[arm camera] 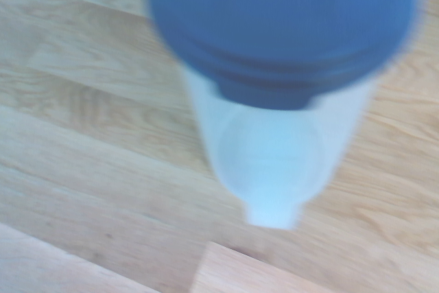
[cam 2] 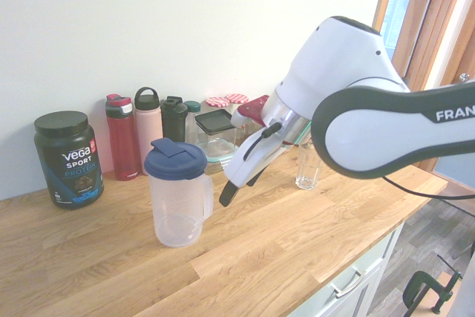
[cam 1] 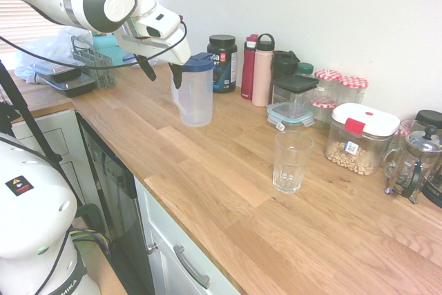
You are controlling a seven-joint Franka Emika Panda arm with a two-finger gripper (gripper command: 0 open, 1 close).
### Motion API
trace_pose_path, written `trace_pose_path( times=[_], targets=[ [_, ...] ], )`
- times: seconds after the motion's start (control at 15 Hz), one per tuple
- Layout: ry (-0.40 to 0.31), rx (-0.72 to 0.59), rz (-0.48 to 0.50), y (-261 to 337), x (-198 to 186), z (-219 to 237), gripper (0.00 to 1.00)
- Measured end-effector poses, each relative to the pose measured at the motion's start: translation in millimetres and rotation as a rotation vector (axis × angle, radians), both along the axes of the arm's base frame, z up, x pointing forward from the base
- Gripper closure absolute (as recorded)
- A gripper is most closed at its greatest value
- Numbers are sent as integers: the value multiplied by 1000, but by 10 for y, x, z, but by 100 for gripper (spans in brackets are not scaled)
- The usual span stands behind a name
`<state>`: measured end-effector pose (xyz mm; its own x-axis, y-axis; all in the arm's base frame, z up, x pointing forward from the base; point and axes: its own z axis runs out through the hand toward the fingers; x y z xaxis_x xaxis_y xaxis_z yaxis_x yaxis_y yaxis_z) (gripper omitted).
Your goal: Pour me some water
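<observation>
A clear plastic pitcher with a blue lid stands upright on the wooden counter. In the wrist view it fills the middle, blurred, seen from above. My gripper hangs open just beside the pitcher's handle side, with a small gap to the handle in the second exterior view. Nothing sits between the fingers. An empty clear drinking glass stands upright further along the counter, well apart from the pitcher, and shows behind the arm in the second exterior view.
Along the wall stand a black protein tub, a red bottle, a pink bottle, lidded food containers and a French press. A dish rack with trays sits at the counter's far end.
</observation>
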<state>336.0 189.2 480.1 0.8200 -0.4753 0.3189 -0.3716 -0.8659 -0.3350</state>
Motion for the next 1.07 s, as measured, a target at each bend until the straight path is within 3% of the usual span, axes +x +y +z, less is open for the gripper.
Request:
trace_pose_path(
  times=[0.4, 1.07],
  targets=[
    [-31, -3, -52, 238, 351, -318, 100],
    [-68, -44, -96, 411, 676, -384, 100]
  ],
)
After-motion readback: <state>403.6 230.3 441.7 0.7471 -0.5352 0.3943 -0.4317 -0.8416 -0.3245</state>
